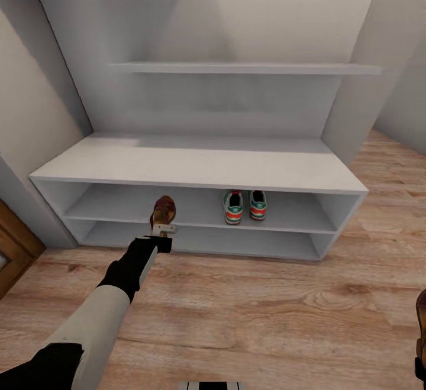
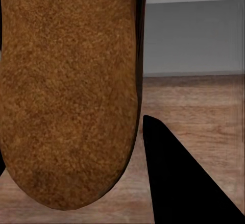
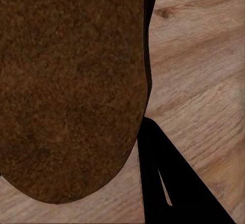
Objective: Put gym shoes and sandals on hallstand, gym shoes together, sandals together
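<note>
Matt pale-grey hallstand (image 1: 195, 165), wood-grain plank floor (image 1: 266, 313), rough suede-like brown sandal footbed (image 2: 69, 91)

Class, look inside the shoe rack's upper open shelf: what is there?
Two gym shoes stand side by side on the shoe rack. The left gripper holds a sandal at its edge, covering a patch.

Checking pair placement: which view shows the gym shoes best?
Head view: the gym shoes stand side by side on the hallstand upper open shelf. Each wrist view has a brown sandal sole up close, wood floor behind, no sneakers.
</note>
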You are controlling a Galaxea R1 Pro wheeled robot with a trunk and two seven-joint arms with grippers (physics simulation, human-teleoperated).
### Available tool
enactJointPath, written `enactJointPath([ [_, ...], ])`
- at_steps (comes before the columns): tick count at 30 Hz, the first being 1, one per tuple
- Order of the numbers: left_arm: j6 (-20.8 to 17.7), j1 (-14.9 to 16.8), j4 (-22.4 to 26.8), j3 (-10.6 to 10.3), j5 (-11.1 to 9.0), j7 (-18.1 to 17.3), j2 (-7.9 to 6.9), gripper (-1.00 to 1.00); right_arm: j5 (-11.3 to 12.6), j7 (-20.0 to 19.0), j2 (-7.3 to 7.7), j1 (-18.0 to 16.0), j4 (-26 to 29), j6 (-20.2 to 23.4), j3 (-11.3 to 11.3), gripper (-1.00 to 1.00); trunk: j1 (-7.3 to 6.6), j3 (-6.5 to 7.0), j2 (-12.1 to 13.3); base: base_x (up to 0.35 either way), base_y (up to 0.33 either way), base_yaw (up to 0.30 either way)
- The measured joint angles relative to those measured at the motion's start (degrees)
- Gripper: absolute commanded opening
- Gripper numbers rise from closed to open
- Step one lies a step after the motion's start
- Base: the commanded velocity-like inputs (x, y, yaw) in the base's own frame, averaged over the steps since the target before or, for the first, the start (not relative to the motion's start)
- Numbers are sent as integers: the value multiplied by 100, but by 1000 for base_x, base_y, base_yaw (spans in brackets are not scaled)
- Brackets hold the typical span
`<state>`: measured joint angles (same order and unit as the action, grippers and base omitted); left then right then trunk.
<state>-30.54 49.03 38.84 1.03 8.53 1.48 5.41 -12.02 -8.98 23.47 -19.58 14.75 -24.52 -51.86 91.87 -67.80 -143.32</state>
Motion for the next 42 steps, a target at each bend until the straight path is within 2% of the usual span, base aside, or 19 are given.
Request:
enactJointPath([
  [8, 8, -3, 3, -1, 0, -2, -7, -100, -1, 0, -1, -2, -2, 0, 0, -100, -1, 0, 0, 233, -139, 0],
  [42, 5, -9, 2, -8, -23, -11, -44, -100, 3, 1, -1, 3, -1, 1, -8, -100, 1, 0, 0, 116, -2, 0],
])
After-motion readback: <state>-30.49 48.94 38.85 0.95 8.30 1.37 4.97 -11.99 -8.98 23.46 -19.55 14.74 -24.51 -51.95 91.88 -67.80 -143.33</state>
